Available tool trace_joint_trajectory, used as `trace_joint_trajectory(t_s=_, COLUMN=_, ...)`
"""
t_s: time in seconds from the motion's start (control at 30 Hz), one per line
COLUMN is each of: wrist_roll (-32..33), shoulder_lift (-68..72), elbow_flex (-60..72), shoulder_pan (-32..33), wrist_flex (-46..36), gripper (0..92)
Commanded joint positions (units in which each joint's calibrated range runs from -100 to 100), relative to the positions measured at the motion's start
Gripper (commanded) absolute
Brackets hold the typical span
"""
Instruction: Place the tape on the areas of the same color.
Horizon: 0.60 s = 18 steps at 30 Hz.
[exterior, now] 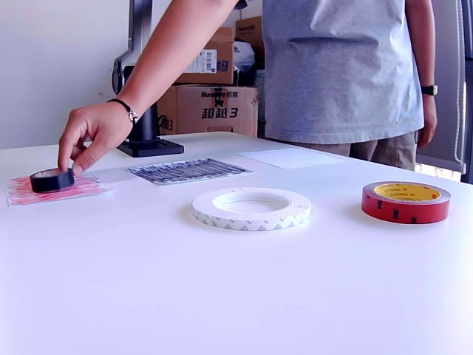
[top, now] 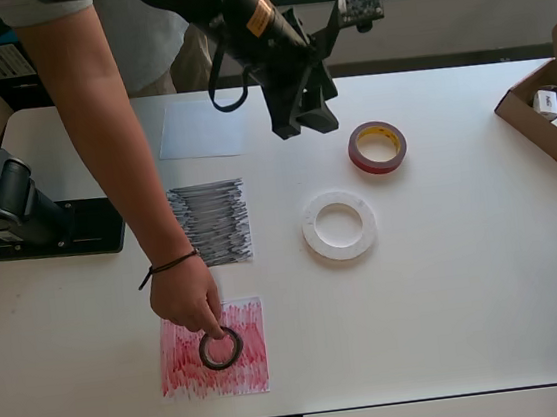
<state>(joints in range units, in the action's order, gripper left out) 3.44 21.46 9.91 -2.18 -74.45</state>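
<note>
Overhead and exterior views of a white tabletop (top: 471,307) during colour sorting of tape. A person's hand (top: 183,295) rests its fingertips on the small black-grey roll of tape (top: 221,348), which lies flat on the red-scribbled paper square (top: 214,349), a colour mismatch as it stands. The black-grey scribbled paper square (top: 212,222) lies just beyond it toward the far edge, and the plain white paper sheet (top: 201,128) farther still. The wide white ring of tape (top: 339,226) and the dark red roll with yellowish core (top: 377,147) lie flat on bare table, apart from all three sheets. The black robot gripper (top: 303,115) hangs above the far part of the table; whether its jaws are parted cannot be told from either view, and nothing is seen in them. Judged from the overhead view, the red roll lies nearest the gripper, just to that view's right and nearer the front edge, with the white ring beyond it. An open cardboard box of small packages (top: 550,117) sits at the overhead view's right edge.
</note>
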Motion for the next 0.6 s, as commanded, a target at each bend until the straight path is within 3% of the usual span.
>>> trace_joint_trajectory(t_s=0.0, wrist_roll=2.71, shoulder_lift=21.29, elbow_flex=9.94, shoulder_pan=0.22, wrist_flex=-3.15, gripper=52.7)
trace_joint_trajectory(t_s=0.57, wrist_roll=4.43, shoulder_lift=30.45, elbow_flex=9.85, shoulder_pan=1.08, wrist_flex=-3.06, gripper=52.7)
